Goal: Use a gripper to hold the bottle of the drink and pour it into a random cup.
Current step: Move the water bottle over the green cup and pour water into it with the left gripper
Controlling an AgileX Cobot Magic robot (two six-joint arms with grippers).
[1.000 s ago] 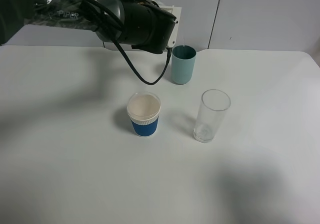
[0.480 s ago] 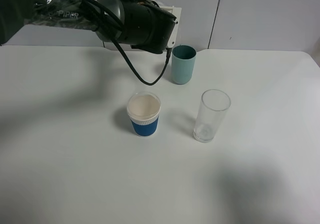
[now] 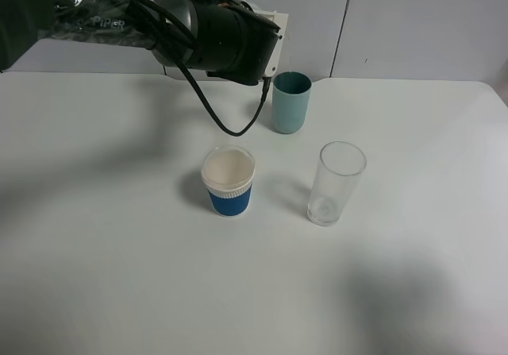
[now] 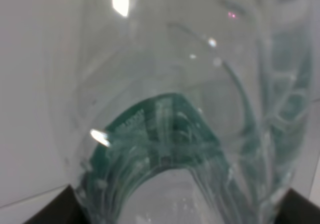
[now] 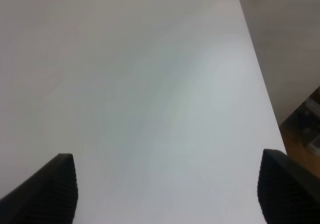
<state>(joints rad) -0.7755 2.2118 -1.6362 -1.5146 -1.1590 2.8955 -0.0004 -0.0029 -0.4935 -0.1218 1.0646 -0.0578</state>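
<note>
Clear bottle (image 4: 165, 134) pinched in left claw (image 4: 182, 211), near teal cup (image 3: 291, 102); right claw (image 5: 172, 184) spread.

very little has moved from where i sit. over the last second the left gripper (image 3: 277, 44) has held still near the teal cup (image 3: 291, 105). its black cable (image 3: 230, 126) has barely stirred. the cup's mouth now reads as a clean dark oval; a second ago its rim looked paler, and i can't tell why.
</note>
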